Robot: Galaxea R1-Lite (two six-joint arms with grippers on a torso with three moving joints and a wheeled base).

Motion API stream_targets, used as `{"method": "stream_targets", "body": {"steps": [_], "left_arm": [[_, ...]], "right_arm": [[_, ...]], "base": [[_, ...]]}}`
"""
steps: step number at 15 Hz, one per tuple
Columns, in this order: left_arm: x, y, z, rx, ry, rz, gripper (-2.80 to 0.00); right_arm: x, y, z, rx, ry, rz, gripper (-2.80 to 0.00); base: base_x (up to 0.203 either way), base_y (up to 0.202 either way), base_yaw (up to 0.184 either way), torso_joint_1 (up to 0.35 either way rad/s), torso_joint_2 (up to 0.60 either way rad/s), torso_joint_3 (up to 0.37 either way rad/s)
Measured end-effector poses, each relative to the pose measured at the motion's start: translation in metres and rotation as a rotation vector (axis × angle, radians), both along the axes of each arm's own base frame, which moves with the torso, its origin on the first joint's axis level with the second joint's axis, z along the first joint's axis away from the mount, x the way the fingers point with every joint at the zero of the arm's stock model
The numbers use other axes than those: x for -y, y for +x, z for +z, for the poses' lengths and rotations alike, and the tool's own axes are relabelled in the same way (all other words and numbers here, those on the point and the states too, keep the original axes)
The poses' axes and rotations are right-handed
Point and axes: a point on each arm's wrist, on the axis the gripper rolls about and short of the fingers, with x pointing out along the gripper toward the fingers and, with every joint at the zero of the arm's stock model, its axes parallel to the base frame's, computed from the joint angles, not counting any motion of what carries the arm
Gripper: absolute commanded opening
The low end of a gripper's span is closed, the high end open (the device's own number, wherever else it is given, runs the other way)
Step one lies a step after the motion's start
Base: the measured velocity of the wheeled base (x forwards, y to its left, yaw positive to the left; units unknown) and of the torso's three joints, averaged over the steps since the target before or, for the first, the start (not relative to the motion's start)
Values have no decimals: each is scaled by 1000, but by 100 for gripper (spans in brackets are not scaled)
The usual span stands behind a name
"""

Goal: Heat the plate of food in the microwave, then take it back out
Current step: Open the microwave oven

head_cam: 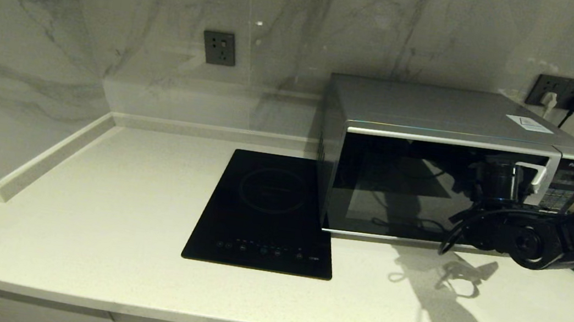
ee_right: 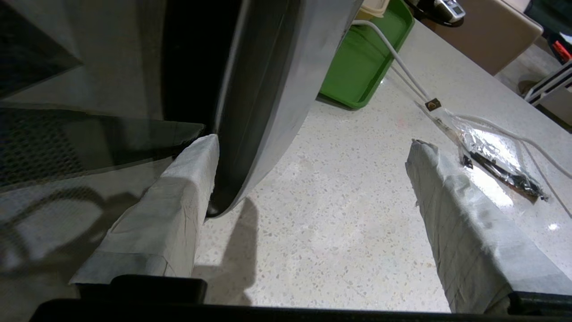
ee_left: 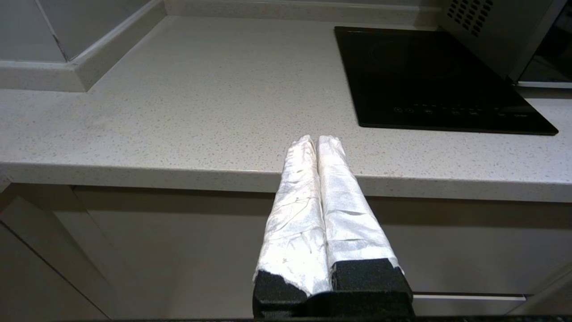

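I've got the right gripper (ee_right: pixel 308 197) up at the front of the microwave (head_cam: pixel 431 163), its wrapped fingers (ee_right: pixel 165 210) spread wide apart with nothing between them. One finger sits right against the curved silver handle strip (ee_right: pixel 268 112) at the door's right side; whether it is touching or just beside it, I cannot tell. The door looks closed from the head view. The plate of food isn't visible anywhere, and the dark glass won't let me see whether it's inside, so I can't say which stage this is. My guess: I'm about to work the door, with the plate handling left to do.

The left gripper (ee_left: pixel 317 147) hangs parked at the table's (head_cam: pixel 93 202) front edge, fingers pressed together.

Room-wise, the black cooktop (head_cam: pixel 266 213) lies just left of the microwave, open table beyond it. On the right it's tighter: a green tray (ee_right: pixel 362 62), white cables (ee_right: pixel 402 76) and a foil packet (ee_right: pixel 496 156) sit close.
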Motion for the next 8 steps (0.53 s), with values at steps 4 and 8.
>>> {"method": "stream_targets", "body": {"steps": [4, 8], "left_arm": [[0, 0, 0, 0, 0, 0, -280], [0, 0, 0, 0, 0, 0, -280]], "right_arm": [[8, 2, -1, 14, 9, -25, 0], [16, 2, -1, 24, 13, -48, 0]], "base": [[0, 0, 0, 0, 0, 0], [0, 0, 0, 0, 0, 0]]}}
